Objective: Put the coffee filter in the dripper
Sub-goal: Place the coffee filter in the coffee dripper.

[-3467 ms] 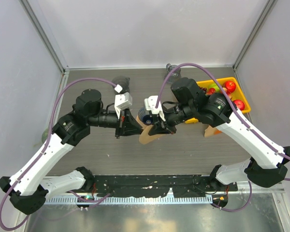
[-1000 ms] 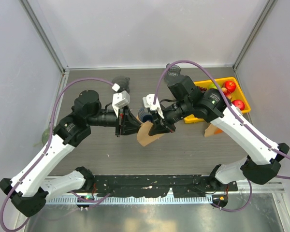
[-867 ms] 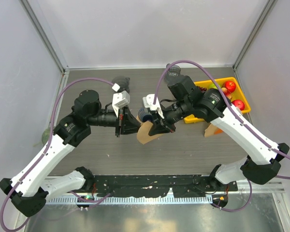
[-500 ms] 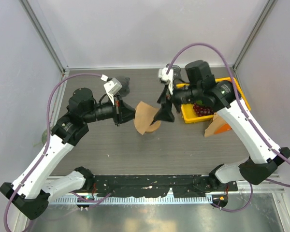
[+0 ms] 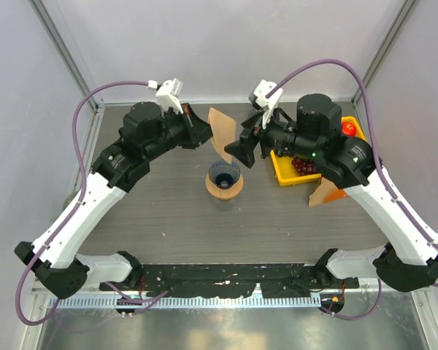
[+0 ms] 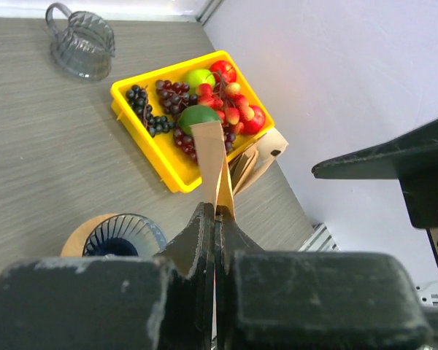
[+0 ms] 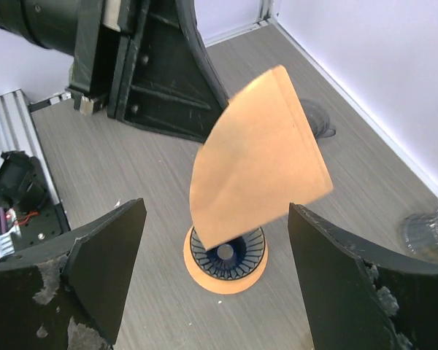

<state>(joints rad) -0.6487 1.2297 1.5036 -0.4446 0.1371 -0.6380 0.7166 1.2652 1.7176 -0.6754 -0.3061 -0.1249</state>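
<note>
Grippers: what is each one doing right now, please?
Left gripper: shut on the coffee filter.
Right gripper: open, holding nothing.

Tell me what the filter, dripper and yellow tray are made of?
The filter looks like thin, matte brown paper, pressed flat. The dripper is probably plastic: dark, ribbed, slightly glossy, on an orange base. The tray is likely plastic too: smooth, bright yellow.

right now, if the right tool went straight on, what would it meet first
Likely the coffee filter, pinched in the left tool, straight ahead of the open right tool; depth is unclear.
</note>
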